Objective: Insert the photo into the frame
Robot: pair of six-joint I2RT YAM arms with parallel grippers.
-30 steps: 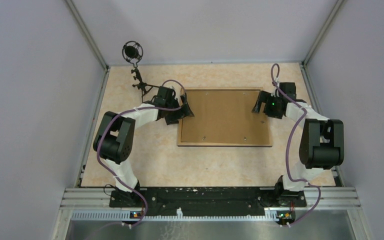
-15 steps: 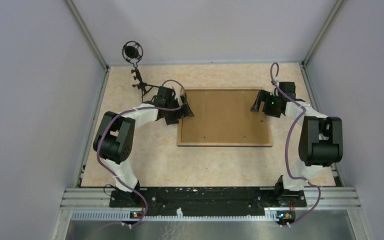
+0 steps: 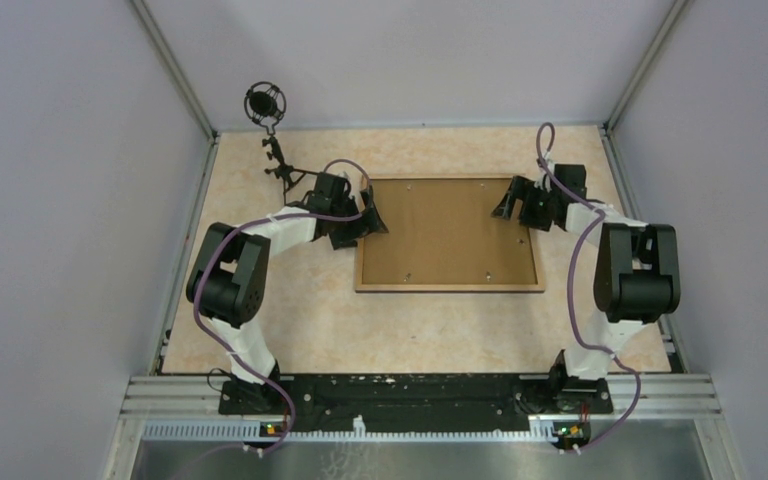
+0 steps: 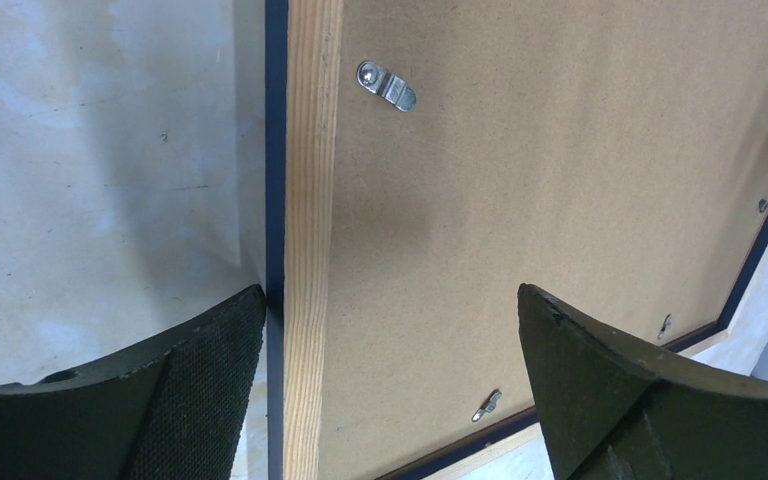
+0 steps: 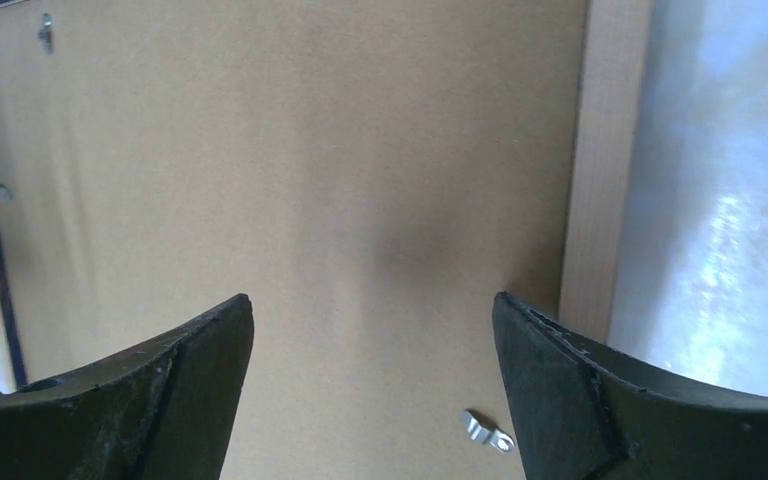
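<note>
The frame lies face down mid-table, light wood rails up, with a brown backing board filling it. The photo is hidden. My left gripper is open at the frame's left side. In the left wrist view the left gripper straddles the wooden left rail, whose outer edge is dark blue; one finger is over the table, the other over the board. My right gripper is open near the far right corner. In its wrist view the right gripper spans bare board, beside the right rail.
Small metal turn clips sit on the board near the rails. A black microphone on a stand stands at the far left corner. Grey walls enclose the table; a metal mounting rail runs along the near edge.
My right gripper has shifted toward the far right corner of the frame and a little inward over the board. The left arm and the frame have not moved.
</note>
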